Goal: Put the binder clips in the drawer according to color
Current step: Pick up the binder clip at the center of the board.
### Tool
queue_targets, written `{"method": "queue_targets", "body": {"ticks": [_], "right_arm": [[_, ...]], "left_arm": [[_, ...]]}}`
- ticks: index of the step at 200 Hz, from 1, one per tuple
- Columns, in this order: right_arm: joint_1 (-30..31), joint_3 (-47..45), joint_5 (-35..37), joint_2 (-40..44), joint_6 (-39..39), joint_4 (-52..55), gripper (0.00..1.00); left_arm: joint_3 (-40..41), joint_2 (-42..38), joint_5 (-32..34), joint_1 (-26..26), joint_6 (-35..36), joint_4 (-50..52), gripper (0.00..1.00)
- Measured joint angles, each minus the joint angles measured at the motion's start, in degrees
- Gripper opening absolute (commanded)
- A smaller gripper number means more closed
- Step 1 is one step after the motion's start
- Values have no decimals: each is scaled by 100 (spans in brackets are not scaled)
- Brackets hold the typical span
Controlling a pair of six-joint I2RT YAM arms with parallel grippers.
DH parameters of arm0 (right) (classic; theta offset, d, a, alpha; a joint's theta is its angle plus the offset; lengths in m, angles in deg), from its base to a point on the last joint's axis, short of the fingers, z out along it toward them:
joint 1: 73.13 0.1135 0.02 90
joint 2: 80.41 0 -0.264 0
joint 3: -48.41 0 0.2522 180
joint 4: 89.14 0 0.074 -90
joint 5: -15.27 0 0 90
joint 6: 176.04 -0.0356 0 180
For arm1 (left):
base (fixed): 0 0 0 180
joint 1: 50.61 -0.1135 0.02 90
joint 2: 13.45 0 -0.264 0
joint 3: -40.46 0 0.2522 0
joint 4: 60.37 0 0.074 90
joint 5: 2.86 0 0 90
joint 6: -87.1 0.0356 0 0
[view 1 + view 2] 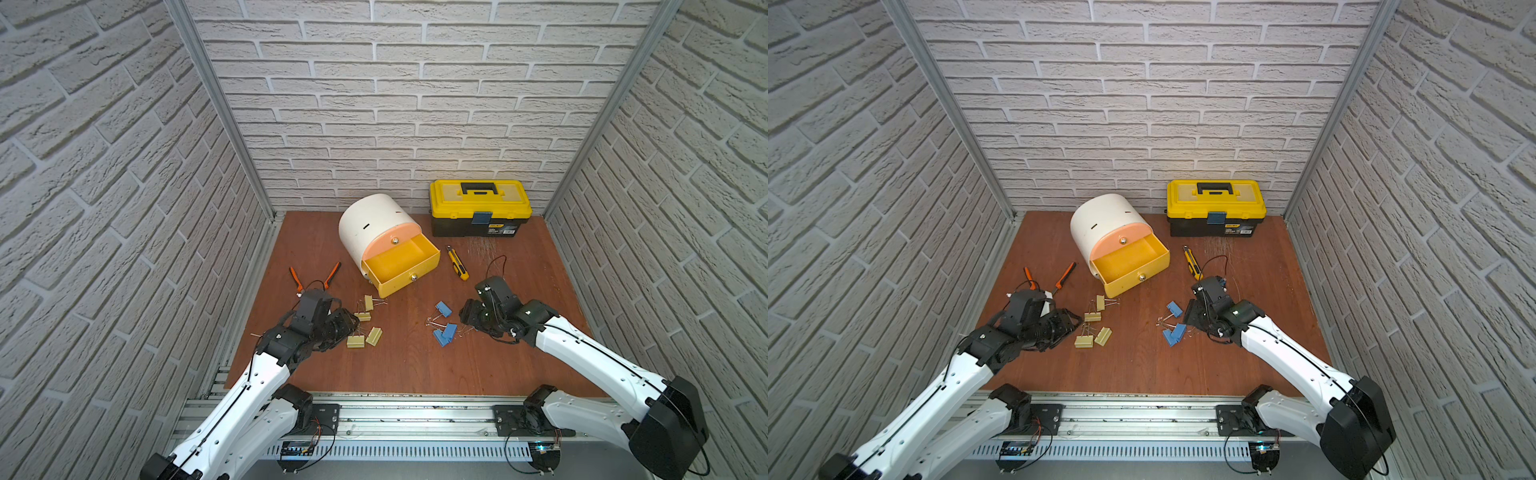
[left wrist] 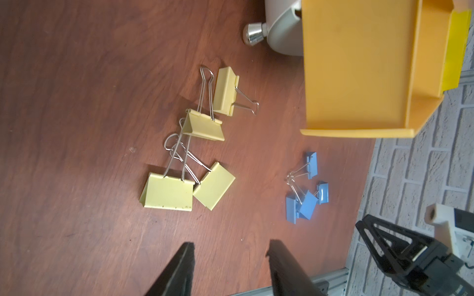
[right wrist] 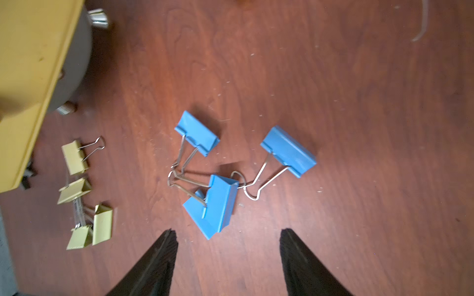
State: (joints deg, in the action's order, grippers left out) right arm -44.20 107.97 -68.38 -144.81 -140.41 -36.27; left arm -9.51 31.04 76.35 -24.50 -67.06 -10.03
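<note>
The drawer, a white barrel cabinet (image 1: 370, 224), lies at the back middle with its peach front (image 1: 390, 242) shut. Its yellow drawer (image 1: 401, 266) is pulled out and shows nothing inside. Several pale yellow binder clips (image 1: 365, 326) (image 2: 166, 192) lie in a loose cluster in front of it, to the left. Several blue binder clips (image 1: 444, 328) (image 3: 218, 202) lie to the right, their wire handles tangled. My left gripper (image 2: 230, 243) is open and empty, just left of the yellow cluster. My right gripper (image 3: 228, 232) is open and empty, just right of the blue ones.
A yellow-and-black toolbox (image 1: 480, 208) stands against the back wall at the right. A yellow utility knife (image 1: 457, 262) lies between it and the drawer. Orange-handled pliers (image 1: 313, 276) lie behind my left arm. Brick-pattern walls close in three sides.
</note>
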Motion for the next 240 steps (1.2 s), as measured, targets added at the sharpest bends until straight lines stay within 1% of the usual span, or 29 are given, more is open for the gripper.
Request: {"method": "queue_targets", "body": {"ticks": [16,35,58,87,168,240], "right_arm": [[-109,44,181,-129,-166,195,70],[-275,295,289,-599,-310,435,71],[-457,605,267,-1235,-400,494,72],[-586,754,184,-1681,-535,492,74],[-767,763,-44,-2236,-1034,201,77],[-920,557,-155,-2343,-1552,-111,74]], "left_arm": [[66,-2,107,94,-74,-87,53],[166,-35,203,129,-157,-160,54],[245,-61,284,129,-221,-192,54],[249,-35,310,129,-258,-243,54],[254,435,271,74,-234,-535,55],[173,632,37,-341,-37,-566,55]]}}
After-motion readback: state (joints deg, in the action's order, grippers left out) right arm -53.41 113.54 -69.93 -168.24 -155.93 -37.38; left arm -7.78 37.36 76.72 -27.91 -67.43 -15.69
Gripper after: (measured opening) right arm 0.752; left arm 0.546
